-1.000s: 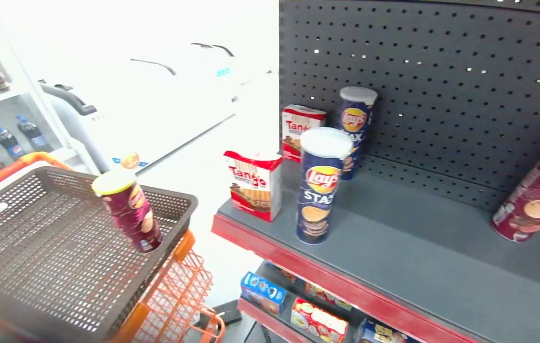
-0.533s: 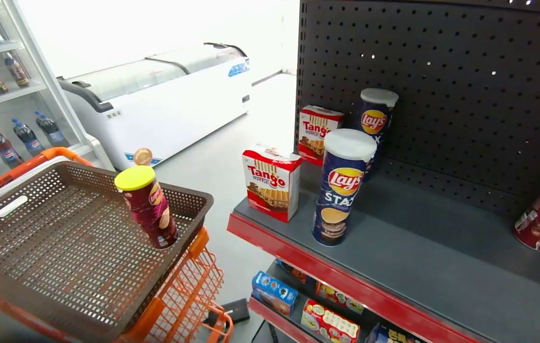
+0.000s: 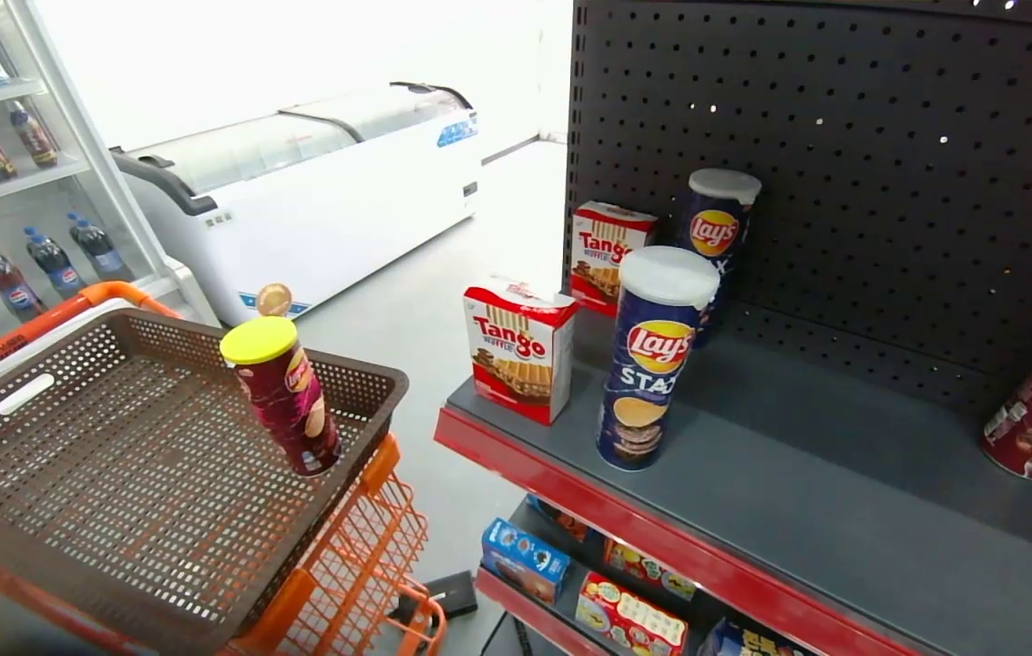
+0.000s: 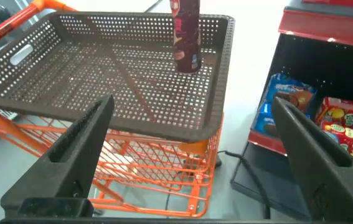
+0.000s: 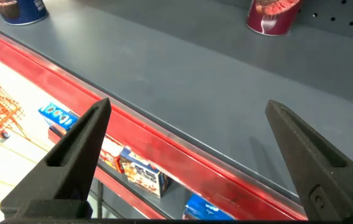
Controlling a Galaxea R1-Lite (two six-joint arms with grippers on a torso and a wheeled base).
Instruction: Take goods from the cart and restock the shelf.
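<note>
Both jaws are spread wide and hold nothing. The left gripper (image 4: 192, 165) points toward the cart's brown basket (image 4: 101, 81), where a maroon chip can (image 4: 186, 34) stands in the corner nearest the shelf (image 5: 213, 81). The right gripper (image 5: 188, 165) hangs over that shelf's grey deck, touching nothing.

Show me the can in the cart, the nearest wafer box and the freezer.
Maroon can (image 3: 290, 410): head view, mid body.
Front wafer box (image 3: 520, 360): head view, printed front face.
Freezer (image 3: 338, 228): head view, white front.
</note>
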